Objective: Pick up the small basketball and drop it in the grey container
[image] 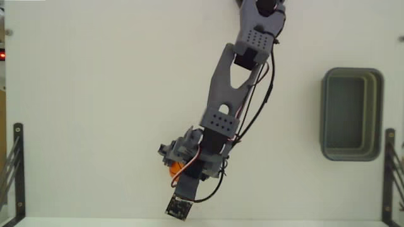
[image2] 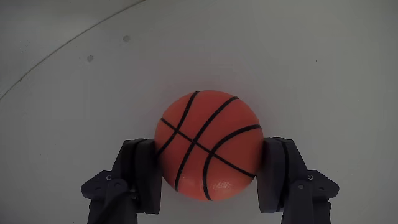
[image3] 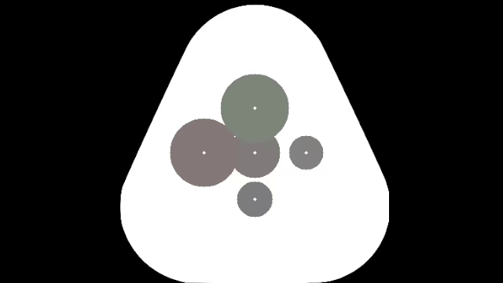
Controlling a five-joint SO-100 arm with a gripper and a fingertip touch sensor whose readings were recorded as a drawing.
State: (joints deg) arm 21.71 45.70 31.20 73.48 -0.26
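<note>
The small basketball (image2: 208, 146), orange with black seams, sits between my two dark fingers in the wrist view. The left finger (image2: 142, 174) and the right finger (image2: 278, 171) both press against its sides. In the fixed view only an orange sliver of the small basketball (image: 175, 169) shows under my gripper (image: 178, 165), near the bottom edge of the white table. The grey container (image: 324, 113) lies far to the right in that view, with nothing showing inside it. My gripper (image2: 210, 144) is shut on the ball.
The arm (image: 230, 82) reaches down from the top centre of the fixed view. Black clamps stand at the table's left (image: 17, 164) and right (image: 388, 167) edges. White table surface (image: 95, 94) spreads between the arm and the container.
</note>
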